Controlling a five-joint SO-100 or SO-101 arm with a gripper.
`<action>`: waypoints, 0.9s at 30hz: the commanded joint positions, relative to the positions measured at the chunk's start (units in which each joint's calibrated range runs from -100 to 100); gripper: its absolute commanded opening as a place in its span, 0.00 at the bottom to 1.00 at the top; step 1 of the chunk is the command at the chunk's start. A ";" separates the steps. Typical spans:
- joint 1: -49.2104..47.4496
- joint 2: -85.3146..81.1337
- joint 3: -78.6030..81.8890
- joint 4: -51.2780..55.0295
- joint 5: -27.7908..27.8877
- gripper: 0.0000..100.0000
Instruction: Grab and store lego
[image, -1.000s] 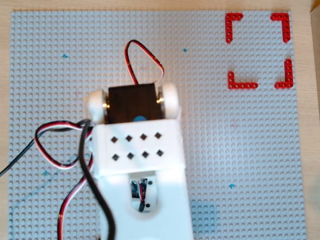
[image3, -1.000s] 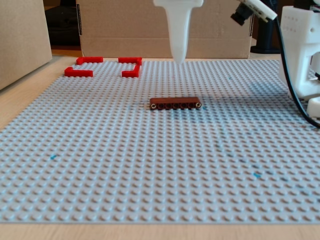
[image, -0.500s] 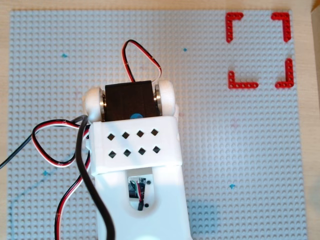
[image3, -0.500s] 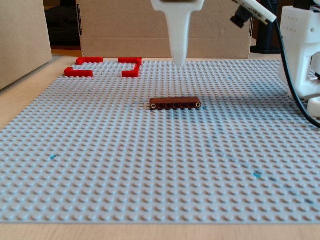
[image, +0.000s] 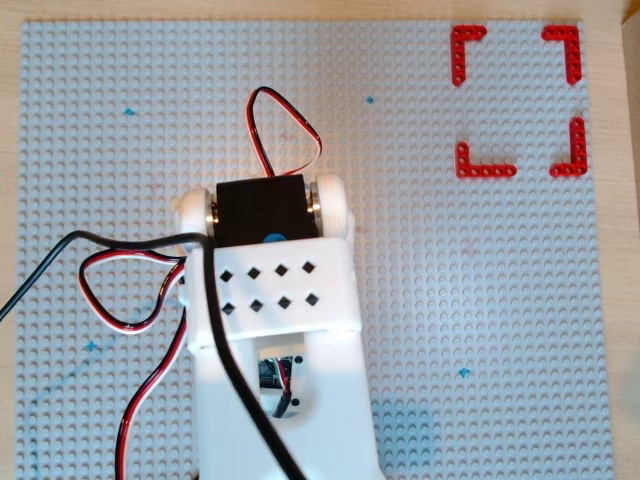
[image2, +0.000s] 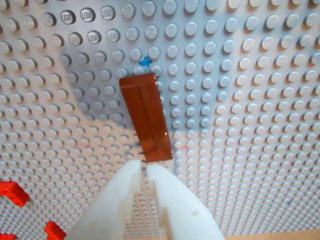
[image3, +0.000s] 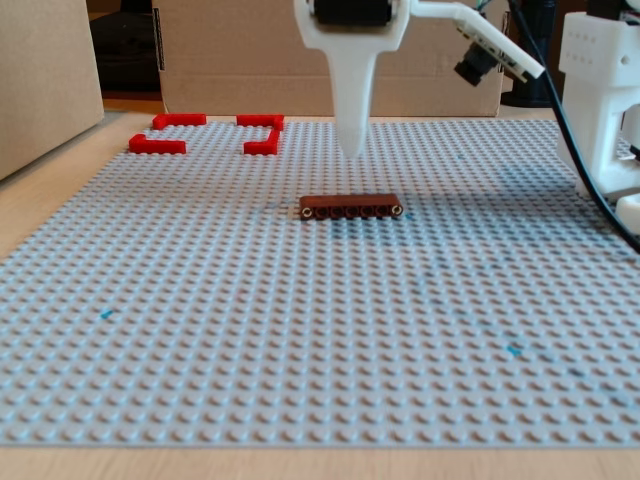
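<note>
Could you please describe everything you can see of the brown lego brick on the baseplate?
The brown lego brick is a long, narrow, glossy reddish-brown piece that looks like plastic. Its top is smooth with a lengthwise line in the wrist view, and a row of round holes runs along its side in the fixed view. It lies flat on the grey studded baseplate, beside a small blue mark. Nothing else touches it; the claw hangs above, closed and empty.

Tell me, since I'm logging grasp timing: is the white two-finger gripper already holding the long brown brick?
No. In the fixed view the white gripper hangs above the long brown brick, which lies flat on the grey studded baseplate.
</note>
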 joint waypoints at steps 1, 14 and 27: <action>-0.37 -0.08 0.20 0.23 0.25 0.02; -0.44 -0.08 3.47 -3.78 0.35 0.07; -1.33 0.01 6.74 -7.78 -1.22 0.15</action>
